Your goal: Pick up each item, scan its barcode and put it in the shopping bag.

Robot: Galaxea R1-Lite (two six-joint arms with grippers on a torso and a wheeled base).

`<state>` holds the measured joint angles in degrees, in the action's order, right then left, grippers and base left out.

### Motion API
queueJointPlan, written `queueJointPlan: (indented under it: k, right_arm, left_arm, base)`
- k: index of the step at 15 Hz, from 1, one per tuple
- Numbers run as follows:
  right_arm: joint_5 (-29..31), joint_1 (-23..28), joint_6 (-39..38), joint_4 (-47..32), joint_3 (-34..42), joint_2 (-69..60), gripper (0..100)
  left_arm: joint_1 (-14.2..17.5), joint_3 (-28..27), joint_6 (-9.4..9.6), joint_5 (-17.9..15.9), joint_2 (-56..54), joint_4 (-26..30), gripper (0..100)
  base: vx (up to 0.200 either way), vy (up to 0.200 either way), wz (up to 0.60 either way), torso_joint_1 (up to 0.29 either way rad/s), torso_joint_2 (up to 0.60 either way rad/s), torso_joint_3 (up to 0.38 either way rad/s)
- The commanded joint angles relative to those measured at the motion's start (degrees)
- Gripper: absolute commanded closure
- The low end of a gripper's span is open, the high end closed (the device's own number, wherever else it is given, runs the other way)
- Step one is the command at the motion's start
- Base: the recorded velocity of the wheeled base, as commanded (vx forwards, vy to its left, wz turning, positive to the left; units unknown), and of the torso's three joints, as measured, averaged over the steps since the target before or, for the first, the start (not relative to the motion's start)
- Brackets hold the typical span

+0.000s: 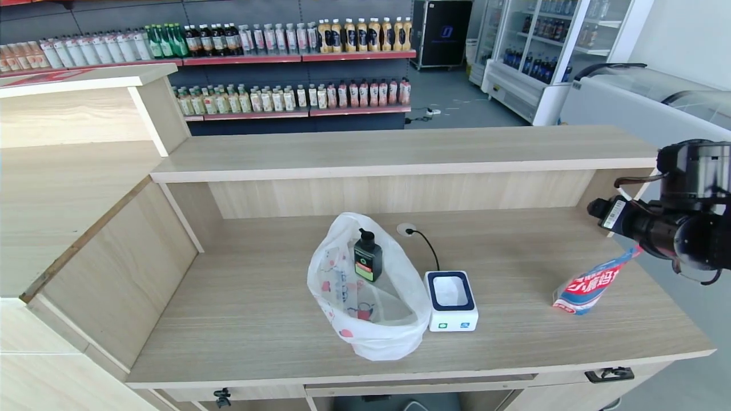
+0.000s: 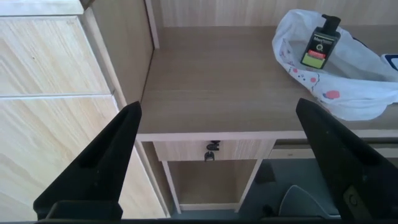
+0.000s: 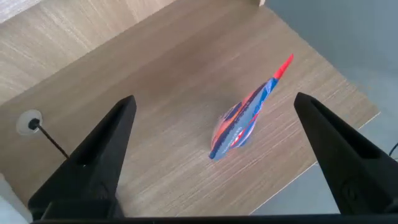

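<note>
1. Pouch (image 1: 591, 282) (image 3: 245, 121): you are looking at a red, blue and white pouch that is sitting on the counter (image 1: 514, 337) near its right edge, well apart from everything else. Its red tip is pointing toward the back right corner. Nothing is gripping it.
2. Right gripper (image 3: 214, 99): it is hovering above the pouch with its fingers (image 3: 99, 155) spread wide and holding nothing. The right arm (image 1: 677, 228) is reaching in over the counter's right edge.
3. Scanner (image 1: 451, 299): you are seeing a white box with a dark-framed window facing up. It is standing near the middle of the counter, toward the front edge.
4. Cable (image 1: 427, 246): a black lead is running from the scanner's back to a round grommet (image 1: 406, 229) (image 3: 29, 122) near the back wall of the counter.
5. Shopping bag (image 1: 365, 325) (image 2: 348, 93): a white plastic bag with red prints is lying open just beside the scanner, on its left side, with its mouth gaping upward.
6. Pump bottle (image 1: 367, 258) (image 2: 320, 45): a black bottle with a green and red label is standing upright inside the bag, at its back.
7. Left gripper (image 2: 219, 104): it is hanging off the counter's front left corner, well apart from the bag, with its fingers (image 2: 102, 162) wide apart and gripping nothing.
8. Drawer lock (image 2: 212, 149) (image 1: 221, 395): a key is hanging below the front edge at the left.
9. Shelves (image 1: 297, 57): rows of drink bottles are standing behind the counter.
</note>
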<state>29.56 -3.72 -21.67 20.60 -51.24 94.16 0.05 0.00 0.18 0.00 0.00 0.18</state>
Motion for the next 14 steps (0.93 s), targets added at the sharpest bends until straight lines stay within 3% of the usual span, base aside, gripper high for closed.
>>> queueJointPlan:
  k: [1, 5, 14]
  right_arm:
    - [0.2, 4.2, -2.2, -0.3, -0.8, 3.8, 0]
    - [-0.1, 12.0, -2.5, -0.1, 1.2, 6.7, 0]
    - [-2.4, 12.0, -2.5, 3.7, -0.6, 15.6, 0]
  left_arm:
    - [0.0, 0.0, -0.01, 0.0, 0.1, 0.0, 0]
    - [0.0, 0.0, -0.01, 0.0, 0.1, 0.0, 0]
    - [0.0, 0.0, -0.01, 0.0, 0.1, 0.0, 0]
  base:
    - [0.0, 0.0, 0.0, 0.0, 0.0, 0.0]
    - [0.0, 0.0, 0.0, 0.0, 0.0, 0.0]
    - [0.0, 0.0, 0.0, 0.0, 0.0, 0.0]
